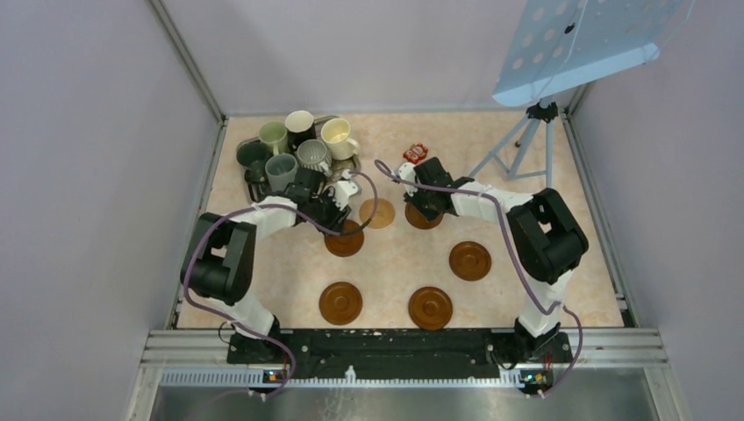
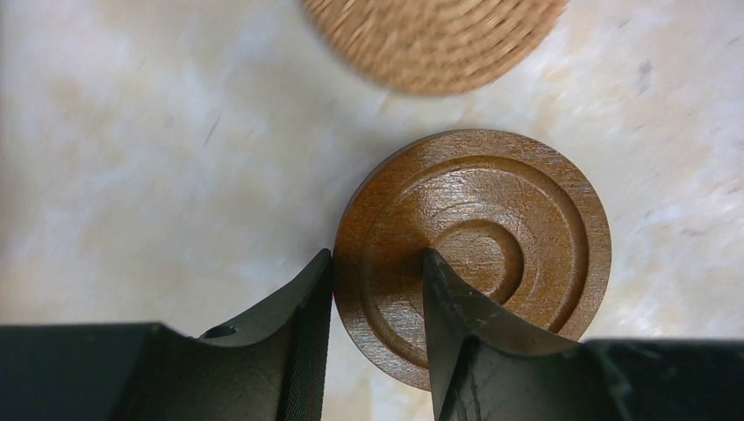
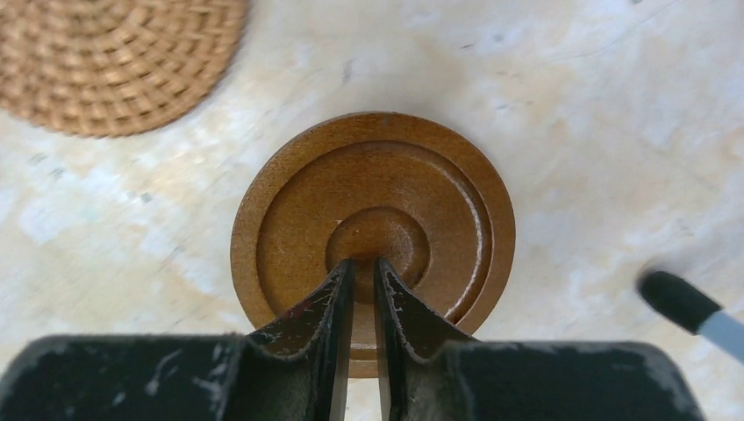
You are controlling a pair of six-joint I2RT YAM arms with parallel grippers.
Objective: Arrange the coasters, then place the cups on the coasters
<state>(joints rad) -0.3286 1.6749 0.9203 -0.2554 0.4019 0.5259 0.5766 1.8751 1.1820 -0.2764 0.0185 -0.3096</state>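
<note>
Partly hidden coasters [image 2: 500,219]: L tool [image 2: 377,263] astride one rim, grip unclear; R tool [image 3: 362,267] closed.

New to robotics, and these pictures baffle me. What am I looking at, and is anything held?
Two robot arms stand at the near edge of a table. The wide picture looks down from above; the close-ups come from wrist cameras. Six coasters lie on it; mugs cluster back left. The left arm sets its jaws astride the rim of a dark coaster; whether they grip is unclear. The right arm has its jaws shut over a second dark coaster, holding nothing.
</note>
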